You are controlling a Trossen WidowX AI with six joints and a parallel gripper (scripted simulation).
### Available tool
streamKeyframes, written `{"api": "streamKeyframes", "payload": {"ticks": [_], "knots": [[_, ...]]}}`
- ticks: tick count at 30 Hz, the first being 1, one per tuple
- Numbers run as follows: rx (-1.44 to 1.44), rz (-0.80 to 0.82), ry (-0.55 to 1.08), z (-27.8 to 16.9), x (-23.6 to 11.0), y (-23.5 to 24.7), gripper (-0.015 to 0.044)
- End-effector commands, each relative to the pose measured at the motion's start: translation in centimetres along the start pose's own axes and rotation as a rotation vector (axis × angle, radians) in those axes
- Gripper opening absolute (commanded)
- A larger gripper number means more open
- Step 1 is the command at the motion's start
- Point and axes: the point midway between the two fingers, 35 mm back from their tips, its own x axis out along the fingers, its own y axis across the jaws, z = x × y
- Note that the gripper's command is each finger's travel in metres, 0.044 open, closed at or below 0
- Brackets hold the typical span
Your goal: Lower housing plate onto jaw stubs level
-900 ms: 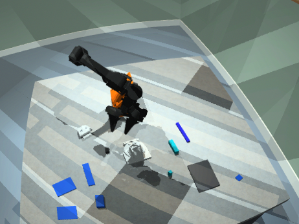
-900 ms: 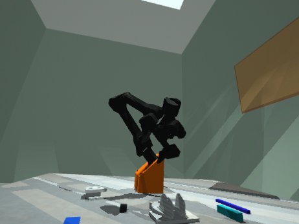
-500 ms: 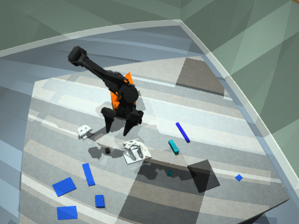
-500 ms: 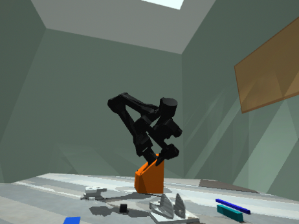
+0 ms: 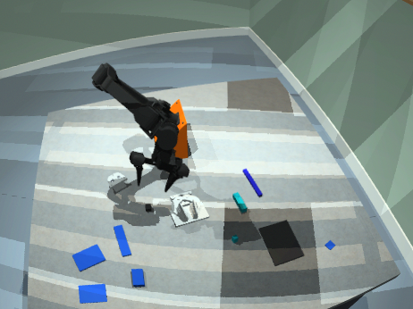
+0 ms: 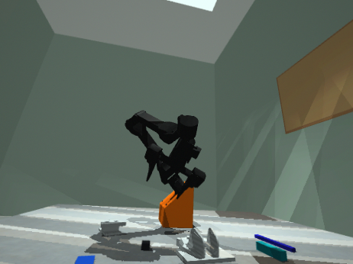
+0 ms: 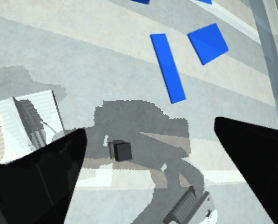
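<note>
The white base [image 5: 202, 215] [image 6: 225, 257] [image 7: 56, 112] lies on the table, with two ridged white jaws standing on it side by side; one jaw [image 6: 196, 244] and the other jaw [image 6: 212, 243] show clearly in the exterior view. A separate small white piece with small holes, seemingly the housing plate [image 5: 117, 177] [image 6: 111, 226] [image 7: 204, 210], rests on the table apart from the base, nearer the lower right in the wrist view. My gripper [image 5: 153, 187] [image 6: 163, 188] [image 7: 151, 129] is open and empty, above the table between the plate and the base. The jaw stubs are too small to make out.
A small black cube [image 5: 148, 207] [image 6: 146, 245] [image 7: 123, 151] lies between plate and base. A teal block [image 5: 240, 203] [image 6: 271, 251], a dark blue bar [image 5: 252, 182] [image 6: 275, 243] and a black flat panel [image 5: 282, 243] lie beyond the base. Several blue pieces lie towards the front left.
</note>
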Motion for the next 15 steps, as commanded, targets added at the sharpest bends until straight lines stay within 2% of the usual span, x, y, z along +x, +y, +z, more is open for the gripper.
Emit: {"api": "streamKeyframes", "payload": {"ticks": [1, 15], "knots": [[0.097, 0.018, 0.021, -0.2, 0.5, -0.6, 0.0440], [0.435, 0.048, 0.113, -1.9, 2.2, -2.6, 0.0440]]}}
